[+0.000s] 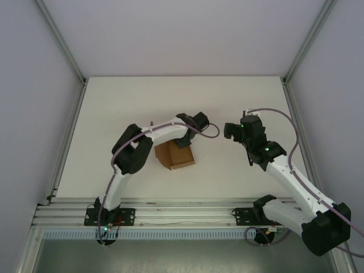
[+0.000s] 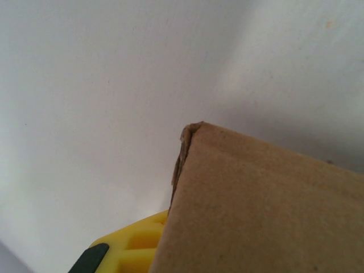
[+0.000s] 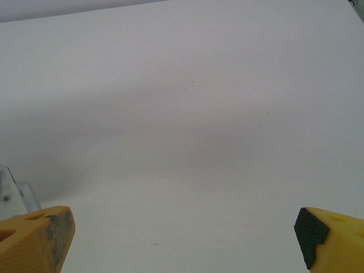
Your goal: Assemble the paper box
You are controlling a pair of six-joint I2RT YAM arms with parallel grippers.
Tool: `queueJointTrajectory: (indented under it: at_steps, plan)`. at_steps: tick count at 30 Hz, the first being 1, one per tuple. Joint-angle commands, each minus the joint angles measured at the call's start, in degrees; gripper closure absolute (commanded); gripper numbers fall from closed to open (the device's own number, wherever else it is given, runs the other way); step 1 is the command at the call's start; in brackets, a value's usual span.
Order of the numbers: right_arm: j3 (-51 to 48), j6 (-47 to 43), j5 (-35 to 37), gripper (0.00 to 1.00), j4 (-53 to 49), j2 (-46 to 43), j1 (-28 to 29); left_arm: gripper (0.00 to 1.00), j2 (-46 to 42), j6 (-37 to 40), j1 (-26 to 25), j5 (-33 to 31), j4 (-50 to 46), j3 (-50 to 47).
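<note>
At the middle of the desk (image 1: 114, 108) we find the paper box (image 1: 177, 154) part-folded, one wall apparently pinched in the closed left gripper (image 2: 142, 244), evidently to steady it. We note the right gripper (image 3: 182, 244) spread wide, empty, nearby, presumably ready to press flaps.

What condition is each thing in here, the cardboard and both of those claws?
paper box: folded up into a box shape, walls standing, open on one side, resting on the table.
left gripper: shut, apparently pinching a wall of the box; cardboard lies right against its finger.
right gripper: wide open, empty, off to the box's right above bare table.
</note>
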Motion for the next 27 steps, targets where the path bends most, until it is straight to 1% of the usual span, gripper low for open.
queueJointTrajectory:
  at_steps: [1, 6, 10, 11, 14, 16, 19, 22, 24, 26, 27]
  plan:
    - [-0.83, 0.96, 0.45, 0.00, 2.21, -0.79, -0.89, 1.00, 5.82, -3.17, -0.73, -5.66, 3.91, 0.52]
    - [-1.79, 1.20, -0.60, 0.00, 3.32, -0.70, -1.79, 1.00, 8.07, -4.08, -1.25, -7.64, 7.12, -0.91]
    - [-2.34, 1.41, -1.79, 0.00, 3.94, -0.61, -2.12, 1.00, 6.70, -2.70, -1.22, -7.33, 7.68, -2.00]
    - [-2.32, 1.47, -2.03, 0.00, 3.92, -0.60, -2.18, 0.98, 6.11, -2.22, -1.27, -7.63, 7.77, -1.95]
    - [-1.97, 1.50, -2.89, 0.00, 3.71, -0.69, -2.25, 0.76, 3.65, -0.71, -1.23, -8.43, 7.49, -1.57]
    - [-1.77, 1.44, -3.22, 0.00, 3.26, -0.92, -2.22, 0.69, 1.45, 0.46, -1.27, -7.66, 7.69, -1.63]
    - [-1.47, 1.25, -3.96, 0.00, 2.57, -1.63, -2.21, 0.54, -2.15, 2.07, -1.26, -6.01, 7.94, -1.61]
    - [-1.09, 0.66, -5.25, 0.00, 1.82, -2.84, -2.19, 0.44, -5.39, 3.62, -1.18, -4.46, 7.86, -1.43]
    - [-0.60, 0.32, -5.63, 0.00, 1.06, -3.63, -2.27, 0.39, -7.26, 4.56, -1.16, -3.87, 7.87, -1.65]
    - [0.00, 0.27, -4.78, 0.00, 0.09, -4.31, -2.26, 0.32, -9.23, 5.21, -1.10, -3.44, 8.94, -2.18]
    - [0.19, 0.83, -3.23, 0.00, -0.01, -4.85, -2.40, 0.27, -10.03, 5.03, -1.16, -1.93, 8.67, -1.94]
